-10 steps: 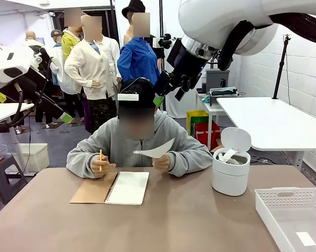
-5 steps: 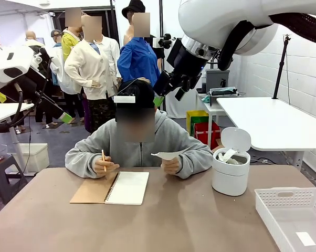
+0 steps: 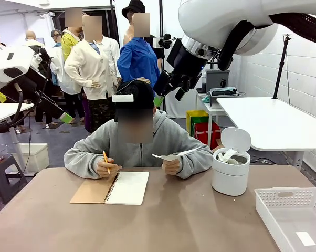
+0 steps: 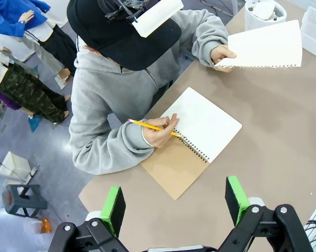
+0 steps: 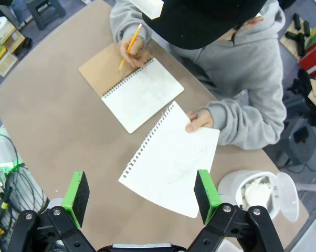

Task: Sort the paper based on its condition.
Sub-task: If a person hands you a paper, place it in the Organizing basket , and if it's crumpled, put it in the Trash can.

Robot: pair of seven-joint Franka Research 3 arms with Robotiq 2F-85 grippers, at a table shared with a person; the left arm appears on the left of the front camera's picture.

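The person at the far side holds a flat white sheet of paper (image 3: 176, 155) in one hand, level above the table, with a torn spiral edge (image 5: 171, 157). Crumpled paper (image 3: 227, 155) fills the open white bin (image 3: 230, 176). A small flat piece (image 3: 306, 239) lies in the white tray (image 3: 292, 210). My right gripper (image 5: 141, 194) hangs open high above the held sheet, nothing between its green pads. My left gripper (image 4: 175, 202) is also open and empty, high over the table's left side above the notebook (image 4: 200, 131).
The open spiral notebook (image 3: 116, 187) with a brown cover lies in front of the person, whose other hand holds a yellow pencil (image 3: 106, 160) at its edge. The bin stands at the right, the tray at the near right corner.
The person has lowered the sheet from a tilted hold to level and moved it slightly right, toward the bin. Both arms stay still.
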